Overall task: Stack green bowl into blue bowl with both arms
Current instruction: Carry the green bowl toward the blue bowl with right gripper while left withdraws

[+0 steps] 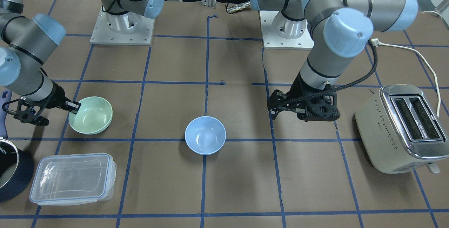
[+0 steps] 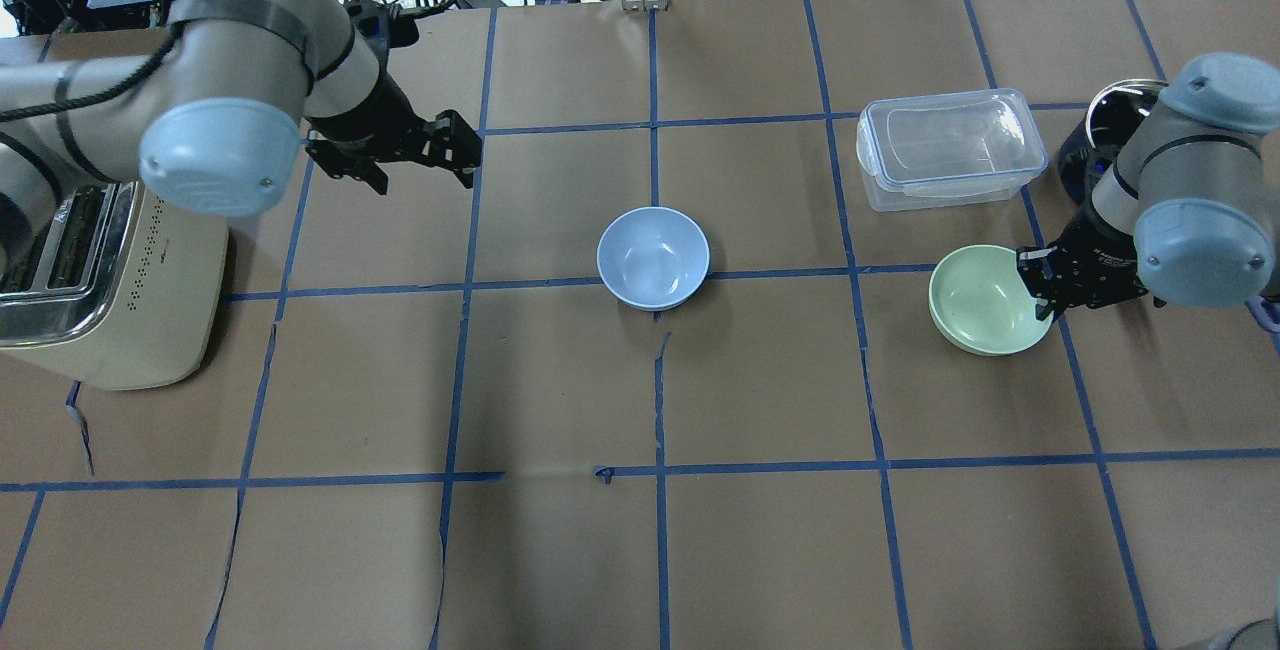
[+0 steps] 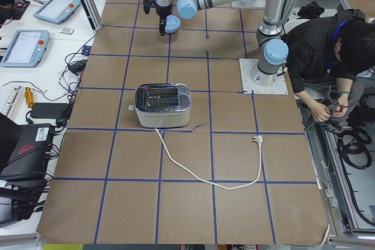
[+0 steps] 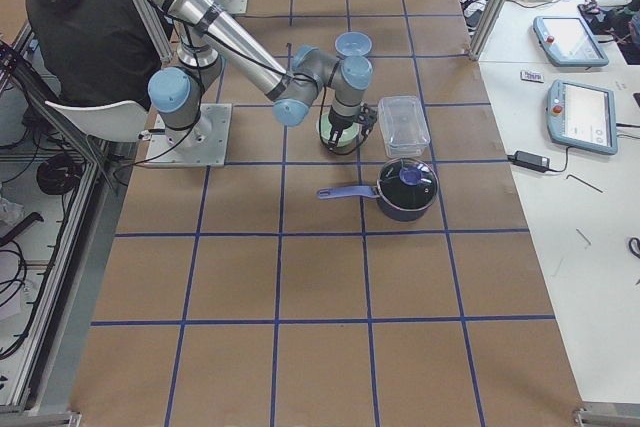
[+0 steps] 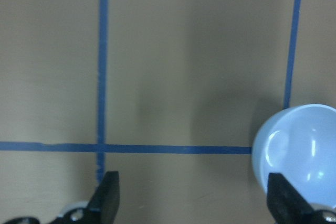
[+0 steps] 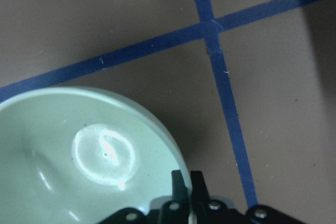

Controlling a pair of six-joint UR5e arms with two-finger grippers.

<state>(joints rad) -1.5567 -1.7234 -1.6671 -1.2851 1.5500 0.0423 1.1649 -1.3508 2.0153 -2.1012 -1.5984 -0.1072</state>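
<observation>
Fixed views bright, evenly lit from above; shadows soft and faint. Overhead view's top edge blown out white. Specular spots inside blue bowl [image 1: 205, 135] and green bowl [image 6: 105, 150]; glare on toaster [image 1: 396, 126] chrome. Left wrist view soft, slightly blurred. Right wrist view dimmer, dark shadow upper right corner.

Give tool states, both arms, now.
Left tool: open, empty.
Right tool: closed on the rim of the small round pale mint-green plastic bowl.
</observation>
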